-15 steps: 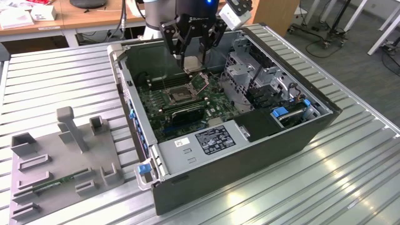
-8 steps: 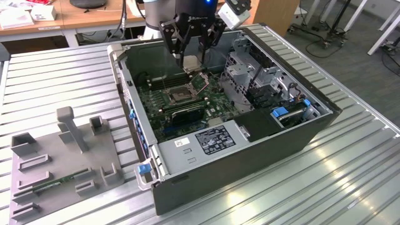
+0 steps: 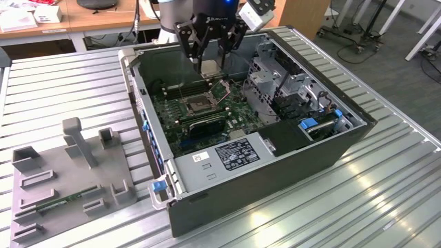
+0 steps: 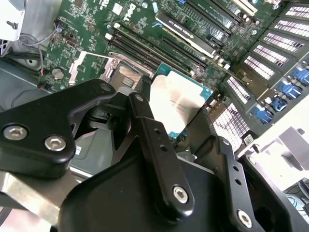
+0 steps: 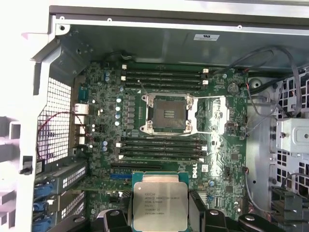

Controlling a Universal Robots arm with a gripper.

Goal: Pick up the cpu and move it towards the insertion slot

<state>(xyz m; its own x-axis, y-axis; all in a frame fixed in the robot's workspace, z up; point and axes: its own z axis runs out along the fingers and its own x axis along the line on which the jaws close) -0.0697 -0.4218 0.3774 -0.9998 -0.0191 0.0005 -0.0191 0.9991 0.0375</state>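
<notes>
My gripper (image 3: 209, 66) hangs over the open computer case, shut on the cpu (image 3: 209, 67). The cpu (image 5: 159, 204) is a flat square chip with a silver face and a green rim, clamped between the black fingers (image 5: 199, 209) in both wrist views. In the second wrist view the cpu (image 4: 177, 100) is held above the board. The insertion slot (image 5: 168, 113), a square socket with a dark centre and a silver frame, lies on the green motherboard. In the exterior view the slot (image 3: 198, 104) sits below and nearer the camera than the held chip.
The black case (image 3: 276, 170) lies open on a slatted metal table, with drive cages (image 3: 289, 98) at the exterior view's right and a power supply (image 3: 227, 155) in front. Long black memory slots (image 5: 161, 76) flank the socket. A grey fixture plate (image 3: 65, 181) with a green memory stick (image 3: 62, 202) lies at the exterior view's left.
</notes>
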